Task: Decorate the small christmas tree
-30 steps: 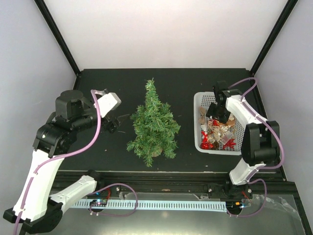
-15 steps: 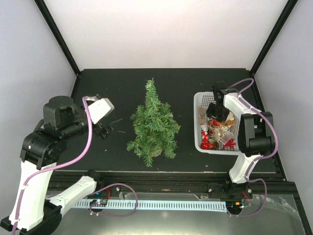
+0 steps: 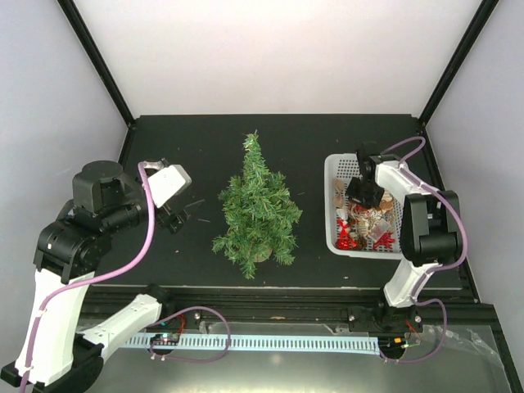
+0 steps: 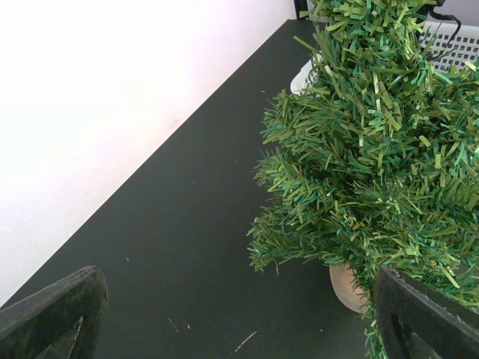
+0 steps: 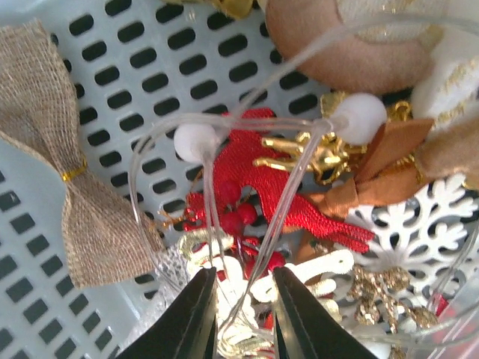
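A white basket point(image 3: 331, 214) with a slotted floor stands on the black counter point(image 3: 180, 139). Inside the basket, a burlap bow point(image 5: 75, 202) lies flat on a bare part of the floor. A red glitter ornament point(image 5: 281, 198) lies in the basket under a clear light string point(image 5: 193, 142) with two white bulbs. A white snowflake point(image 5: 419, 224) and a tan padded ring point(image 5: 337, 56) also lie in the basket.

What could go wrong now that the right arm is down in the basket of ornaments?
1. The right fingers straddle the clear light string, which loops over the red ornament; lifting may drag tangled pieces out of the white basket.
2. The thin string could slip free.
3. The open left fingers sit close to the small christmas tree; a bump might tip it.
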Controlling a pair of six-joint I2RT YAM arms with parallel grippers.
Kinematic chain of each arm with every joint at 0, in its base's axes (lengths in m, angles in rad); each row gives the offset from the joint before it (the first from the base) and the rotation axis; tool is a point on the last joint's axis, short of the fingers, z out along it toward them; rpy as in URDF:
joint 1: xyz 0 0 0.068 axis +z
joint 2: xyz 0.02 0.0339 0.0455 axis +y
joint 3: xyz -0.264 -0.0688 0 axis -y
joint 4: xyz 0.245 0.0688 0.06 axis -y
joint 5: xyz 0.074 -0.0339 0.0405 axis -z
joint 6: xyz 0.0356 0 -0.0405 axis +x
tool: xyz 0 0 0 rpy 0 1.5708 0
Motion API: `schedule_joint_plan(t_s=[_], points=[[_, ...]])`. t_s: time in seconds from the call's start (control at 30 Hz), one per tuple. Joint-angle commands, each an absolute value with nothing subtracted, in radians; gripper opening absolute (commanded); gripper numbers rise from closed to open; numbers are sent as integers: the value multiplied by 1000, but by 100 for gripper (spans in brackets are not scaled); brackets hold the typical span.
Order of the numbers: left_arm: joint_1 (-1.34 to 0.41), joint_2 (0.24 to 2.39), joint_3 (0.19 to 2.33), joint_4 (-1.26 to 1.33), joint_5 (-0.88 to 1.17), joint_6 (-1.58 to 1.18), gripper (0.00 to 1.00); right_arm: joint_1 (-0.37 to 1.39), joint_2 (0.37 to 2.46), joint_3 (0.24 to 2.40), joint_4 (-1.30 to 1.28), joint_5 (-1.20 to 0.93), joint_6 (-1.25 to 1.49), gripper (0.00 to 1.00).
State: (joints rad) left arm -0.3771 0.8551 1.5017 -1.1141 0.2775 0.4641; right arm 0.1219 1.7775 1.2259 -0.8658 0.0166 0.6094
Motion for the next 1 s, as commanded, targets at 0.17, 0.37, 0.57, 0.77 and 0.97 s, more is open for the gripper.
schedule_joint_plan(t_s=[0.17,0.37,0.57,0.77,0.97], points=[[-382,843,1493,-1129,289,457,97,120,1644,1126,-815,-33,578,25],[-382,849,1491,-1129,302,454,97,120,1635,1106,-808,-27,557,25],[-382,856,1501,-1132,308,455,97,119,1652,1092,-796,-13,555,25],[-383,859,1502,-1138,316,452,98,120,1659,1077,-786,-5,548,25],[-383,861,1503,-1133,320,447,98,119,1667,1069,-781,5,545,25]])
